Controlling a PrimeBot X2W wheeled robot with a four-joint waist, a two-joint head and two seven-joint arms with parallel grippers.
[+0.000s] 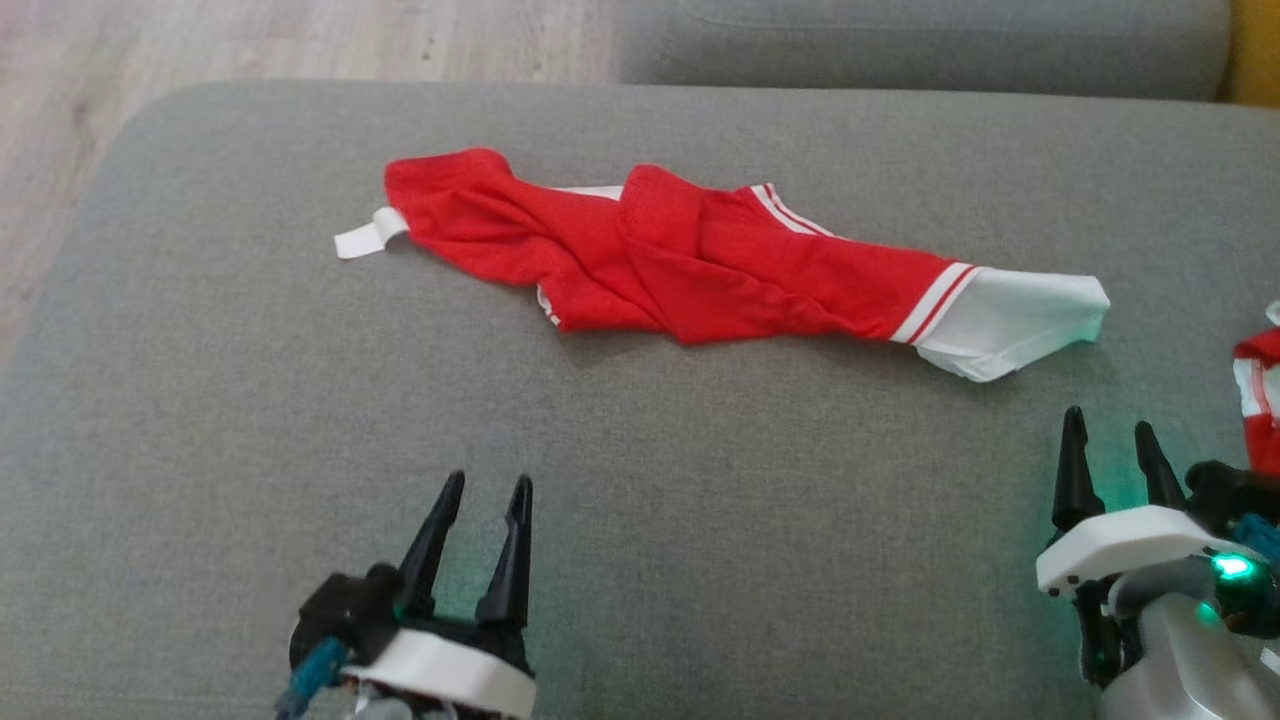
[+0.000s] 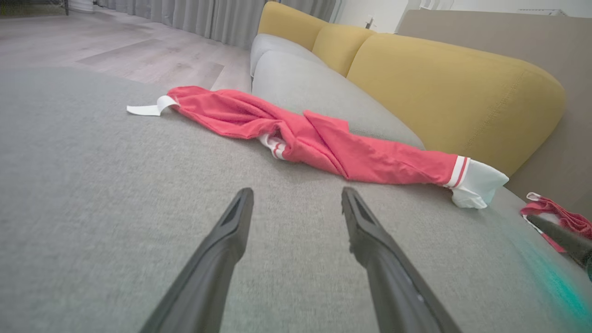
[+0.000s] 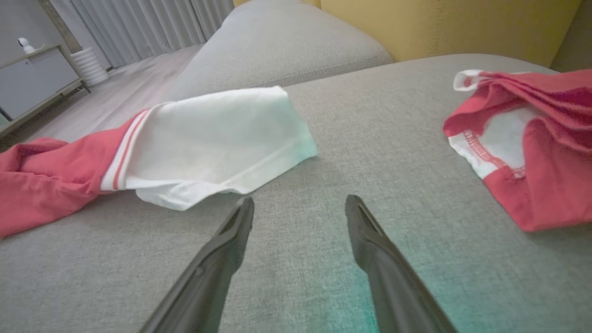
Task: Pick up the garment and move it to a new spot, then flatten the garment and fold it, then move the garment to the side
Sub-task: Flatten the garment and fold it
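I see the garment (image 1: 700, 260) lying on the grey cushion (image 1: 200, 400), in its far half and well clear of the near edge; it is a red piece, twisted and bunched into a long narrow band; its long axis runs left to right, roughly along the far edge, slanting a little nearer to me toward the right; its white end (image 1: 1010, 320), set off by white and red stripes, points at the cushion's right edge, and a small white strip (image 1: 365, 238) sticks out of the opposite end toward the far left corner.

My left gripper (image 1: 488, 482) hovers over the near part of the cushion, left of centre, its jaws spread wide with nothing between them, well apart from the garment; my right gripper (image 1: 1108, 420) sits by the right edge, just short of the white end, fingers likewise parted and empty, touching no cloth that I can make out.

A second red garment (image 1: 1262, 390) lies at the right edge, beside the right gripper.
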